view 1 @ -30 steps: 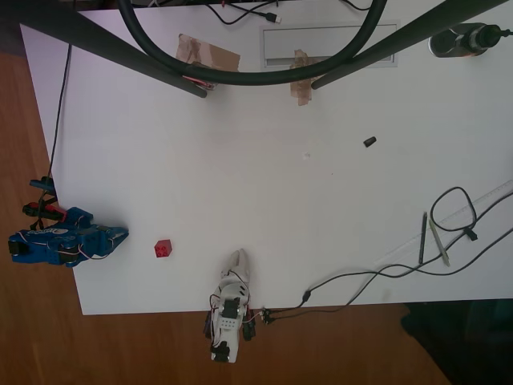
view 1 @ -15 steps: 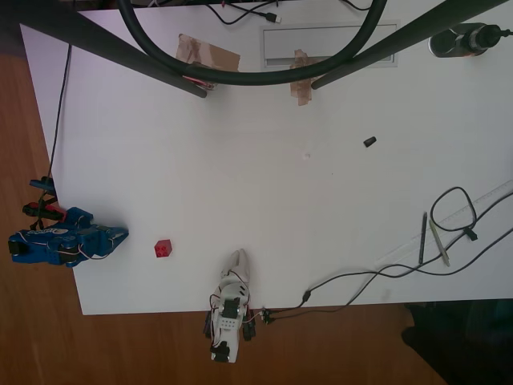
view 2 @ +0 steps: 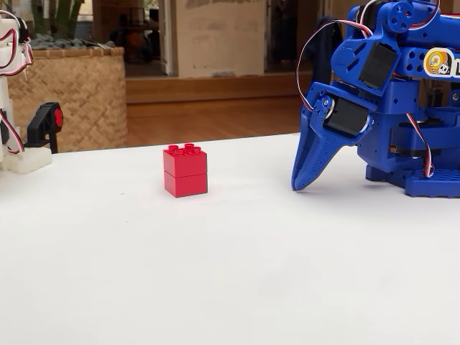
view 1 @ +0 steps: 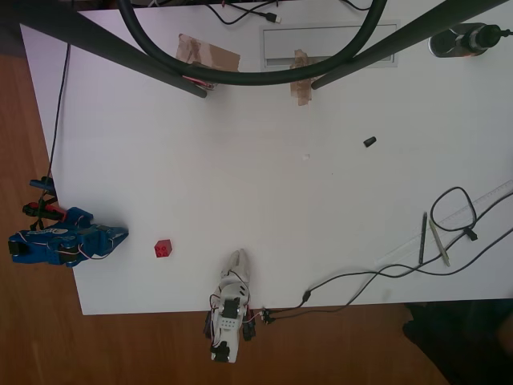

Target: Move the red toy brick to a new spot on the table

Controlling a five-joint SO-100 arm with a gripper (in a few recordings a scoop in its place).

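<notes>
The red toy brick (view 1: 163,249) (view 2: 185,170) stands upright on the white table (view 1: 280,200) (view 2: 215,273), studs up, near the table's lower left corner in the overhead view. My blue gripper (view 1: 123,234) (view 2: 297,186) rests at the table's left edge in the overhead view, its tip pointing towards the brick from a short gap away. In the fixed view the fingers are pressed together, tips down on the table to the right of the brick, holding nothing.
A small black piece (view 1: 369,142) lies right of centre. Brown tape patches (view 1: 208,54) (view 1: 300,76) sit near the far edge under dark bars and a hose (view 1: 240,79). Cables (view 1: 453,216) and pens (view 1: 422,238) lie at the right. Wooden floor surrounds the table.
</notes>
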